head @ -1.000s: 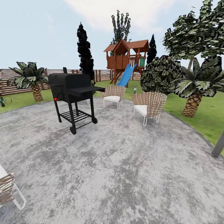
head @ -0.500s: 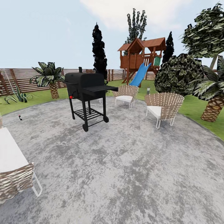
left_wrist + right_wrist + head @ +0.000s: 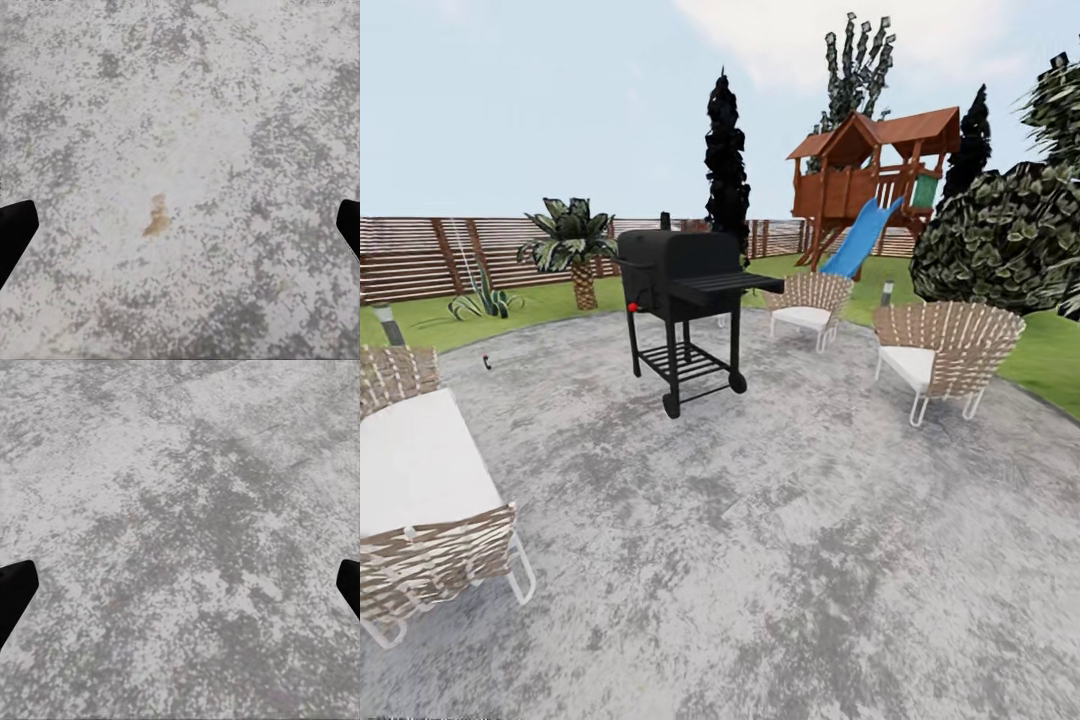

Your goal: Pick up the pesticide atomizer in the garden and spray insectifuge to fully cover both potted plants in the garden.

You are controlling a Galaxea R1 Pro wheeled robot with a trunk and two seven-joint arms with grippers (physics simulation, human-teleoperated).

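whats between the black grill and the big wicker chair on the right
In the head view, bare grey paving lies between the grill and the wicker chair; a second wicker chair sits farther back.

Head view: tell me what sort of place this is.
A backyard garden patio, most likely: a black barbecue grill stands on grey speckled paving among wicker chairs, with a wooden playhouse and blue slide on the lawn behind.

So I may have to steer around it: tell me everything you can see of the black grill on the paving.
The grill is matte black, a boxy closed-lid body with a short chimney on top, a slatted side shelf sticking out toward the wicker chairs, and a small red knob on its front. Thin legs carry a slatted lower rack; at least two legs end in wheels. It stands upright on the grey speckled paving, touching nothing else.
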